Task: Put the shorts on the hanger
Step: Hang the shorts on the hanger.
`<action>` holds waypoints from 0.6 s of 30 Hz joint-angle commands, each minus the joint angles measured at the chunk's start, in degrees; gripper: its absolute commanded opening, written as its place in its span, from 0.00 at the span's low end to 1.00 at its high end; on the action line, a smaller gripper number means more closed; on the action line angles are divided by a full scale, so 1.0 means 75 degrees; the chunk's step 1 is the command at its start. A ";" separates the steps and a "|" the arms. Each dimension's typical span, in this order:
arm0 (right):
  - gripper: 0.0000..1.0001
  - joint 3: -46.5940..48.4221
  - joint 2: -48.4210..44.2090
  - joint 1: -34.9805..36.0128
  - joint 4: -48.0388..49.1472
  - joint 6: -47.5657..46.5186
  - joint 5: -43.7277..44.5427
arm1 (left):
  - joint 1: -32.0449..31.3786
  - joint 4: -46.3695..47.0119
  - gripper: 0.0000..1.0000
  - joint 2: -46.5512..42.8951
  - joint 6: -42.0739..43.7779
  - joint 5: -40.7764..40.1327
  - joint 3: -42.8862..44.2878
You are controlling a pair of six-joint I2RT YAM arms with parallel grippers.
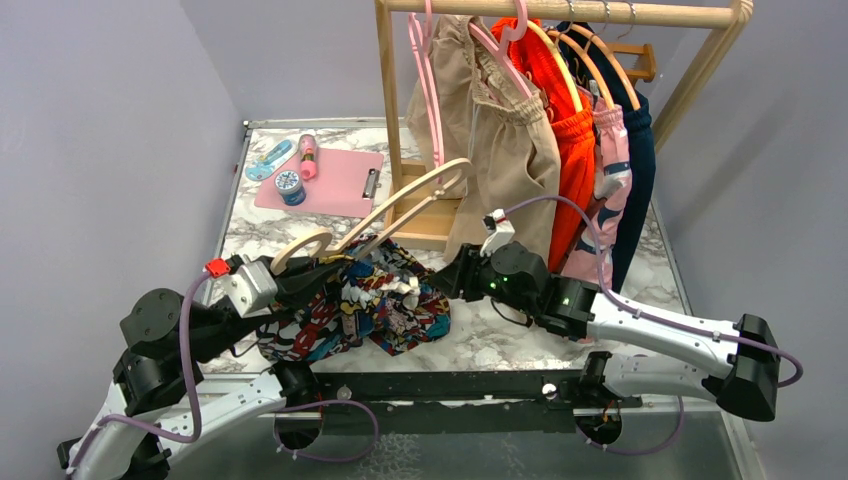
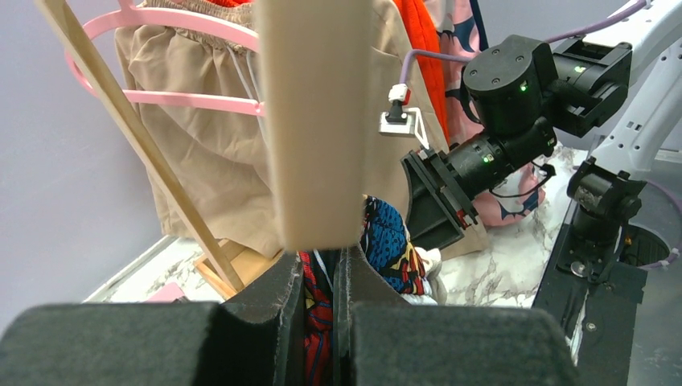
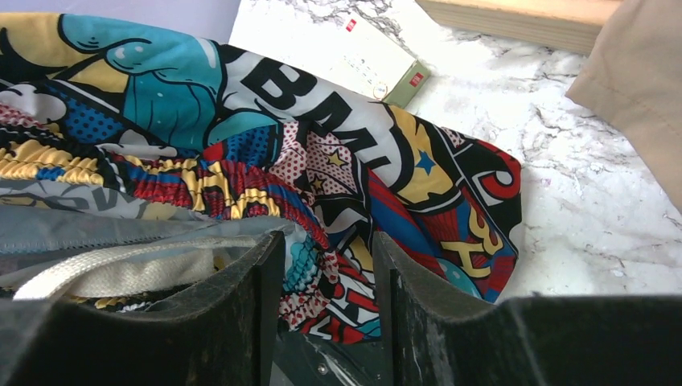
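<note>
Lettering "BA" marks shorts [image 3: 241, 121] at right tool [image 3: 328, 257]; left tool [image 2: 322, 269] grips hanger [image 2: 314, 121].

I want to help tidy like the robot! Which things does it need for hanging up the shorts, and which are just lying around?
For the job:
- comic-print shorts
- cream hanger

Just lying or hanging about:
- pink clipboard
- pink bottle
- little jar
- beige shorts
- orange garment
- wooden rack

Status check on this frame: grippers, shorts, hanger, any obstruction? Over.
Left gripper shut on the hanger. Right gripper straddles a fold of the shorts, grip unconfirmed. Shorts held up off table. Beige shorts hang close behind.
</note>
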 commanded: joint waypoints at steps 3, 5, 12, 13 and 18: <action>0.42 -0.0153 0.0079 -0.0043 0.0397 0.0018 -0.0262 | 0.0012 0.0379 0.00 -0.0055 -0.0039 0.0241 0.0360; 0.41 -0.0162 0.0136 -0.0042 0.0408 0.0018 -0.0313 | 0.0016 0.0381 0.00 -0.0026 -0.0044 0.0265 0.0384; 0.32 -0.0254 0.0104 -0.0036 0.0455 -0.0033 -0.0298 | 0.0024 0.0376 0.00 0.0039 -0.0085 0.0319 0.0439; 0.26 -0.0249 0.0064 -0.0034 0.0449 -0.0060 -0.0264 | 0.0015 0.0380 0.00 0.0040 -0.0090 0.0313 0.0438; 0.01 0.0112 -0.0302 -0.0036 -0.0179 -0.0460 0.0369 | 0.0017 0.0335 0.00 0.0034 -0.0197 0.0389 0.0383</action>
